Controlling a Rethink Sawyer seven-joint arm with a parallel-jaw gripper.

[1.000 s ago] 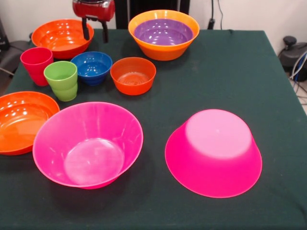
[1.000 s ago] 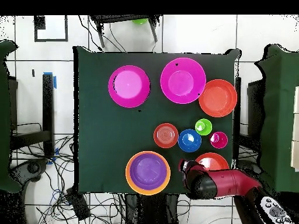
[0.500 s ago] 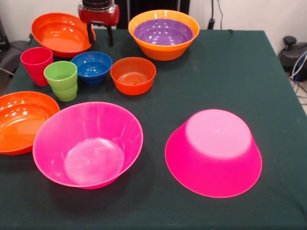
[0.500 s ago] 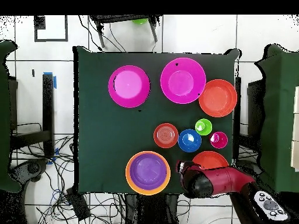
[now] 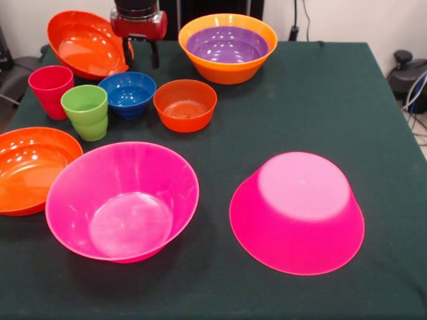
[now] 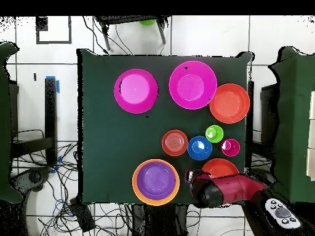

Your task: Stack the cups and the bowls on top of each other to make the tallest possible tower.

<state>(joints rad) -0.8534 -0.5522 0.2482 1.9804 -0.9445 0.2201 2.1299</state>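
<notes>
Shallow red-orange bowl: glossy and round, tilted with its hollow facing the front, at the table's far left corner.
My claw: my fingers pinch this bowl's right rim, one on each side of the wall.
Bowl against claw: it rests tipped on the table to my claw's left in the front view, above the red cup and the small blue bowl.
Neighbours: the purple bowl nests in the large orange bowl, just right of my claw in the front view.
</notes>
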